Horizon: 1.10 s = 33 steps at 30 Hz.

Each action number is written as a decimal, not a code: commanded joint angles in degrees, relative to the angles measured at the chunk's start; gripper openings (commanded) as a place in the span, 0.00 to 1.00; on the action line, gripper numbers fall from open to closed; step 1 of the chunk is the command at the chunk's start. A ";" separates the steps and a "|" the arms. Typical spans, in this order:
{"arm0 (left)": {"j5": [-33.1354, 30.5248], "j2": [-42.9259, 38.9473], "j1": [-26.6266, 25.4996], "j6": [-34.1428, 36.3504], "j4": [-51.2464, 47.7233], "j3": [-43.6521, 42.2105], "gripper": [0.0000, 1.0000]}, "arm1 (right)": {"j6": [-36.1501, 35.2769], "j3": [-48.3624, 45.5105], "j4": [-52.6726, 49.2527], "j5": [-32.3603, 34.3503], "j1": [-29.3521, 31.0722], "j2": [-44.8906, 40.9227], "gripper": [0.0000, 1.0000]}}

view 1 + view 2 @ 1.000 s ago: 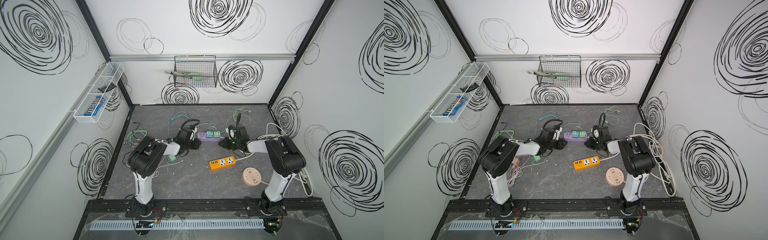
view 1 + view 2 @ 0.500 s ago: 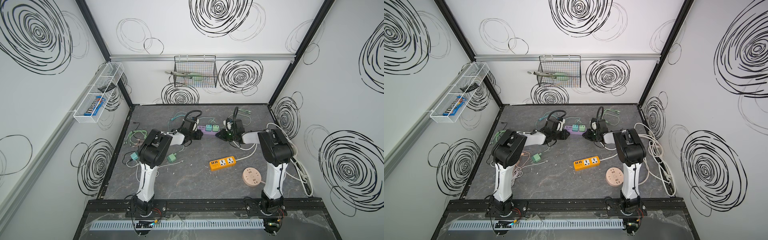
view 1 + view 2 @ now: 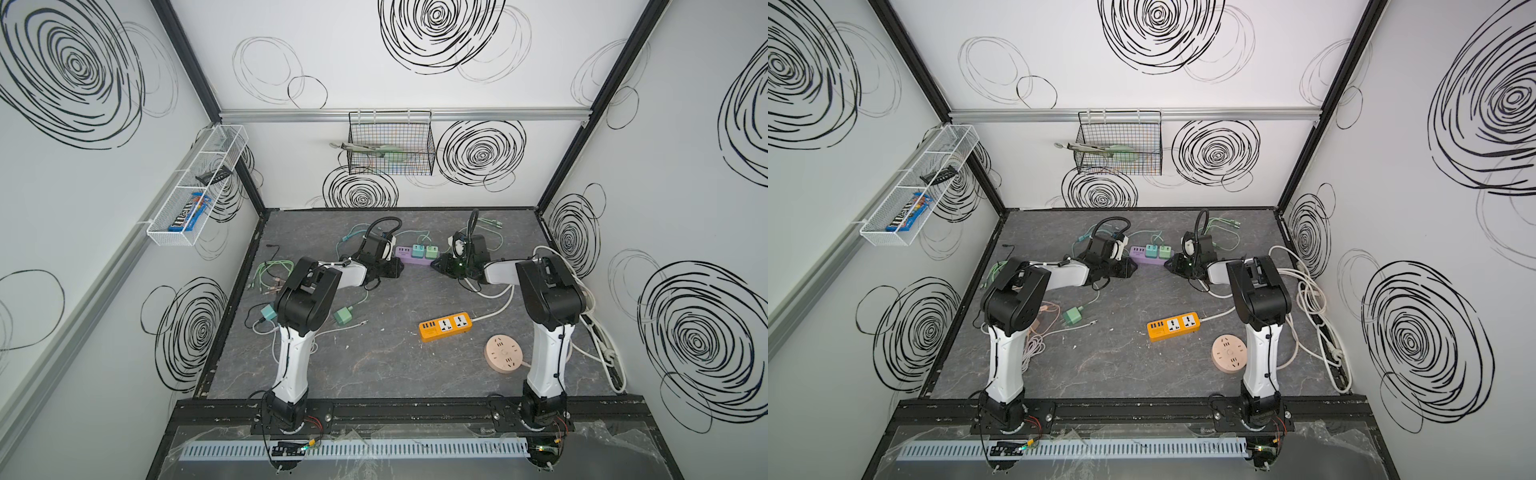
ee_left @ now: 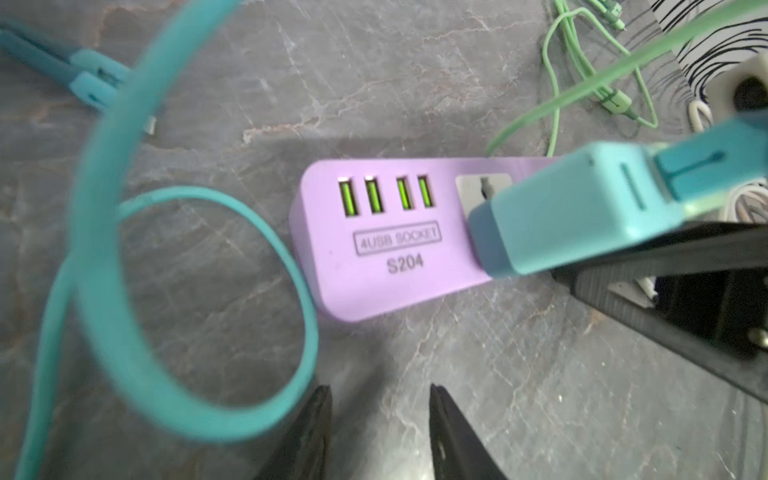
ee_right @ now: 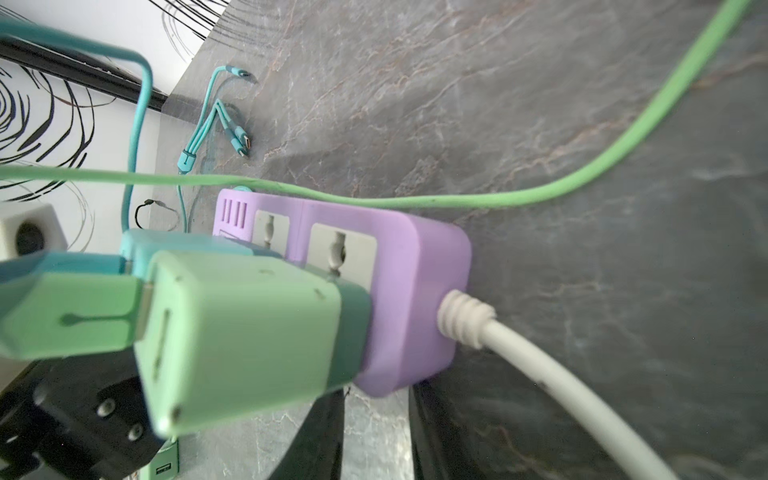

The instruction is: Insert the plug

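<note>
left gripper (image 4: 378, 399) and right gripper (image 5: 376, 411) are spreading wider than a second ago. prongs of the green plug (image 5: 241, 332) are hiding inside the purple strip (image 5: 415, 266), frame centre. both are gaping at the bottom edge, gripping nothing.

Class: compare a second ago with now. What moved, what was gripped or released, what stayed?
The left gripper and right gripper reached toward the back wall, and the purple power strip between them now lies slightly farther back. Both stand open, holding nothing. The orange strip and round socket stayed put.
</note>
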 commanded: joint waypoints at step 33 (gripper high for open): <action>-21.71 -41.94 -0.89 1.39 -4.06 -17.43 0.96 | -27.19 -9.92 -29.52 12.82 6.52 -35.10 0.97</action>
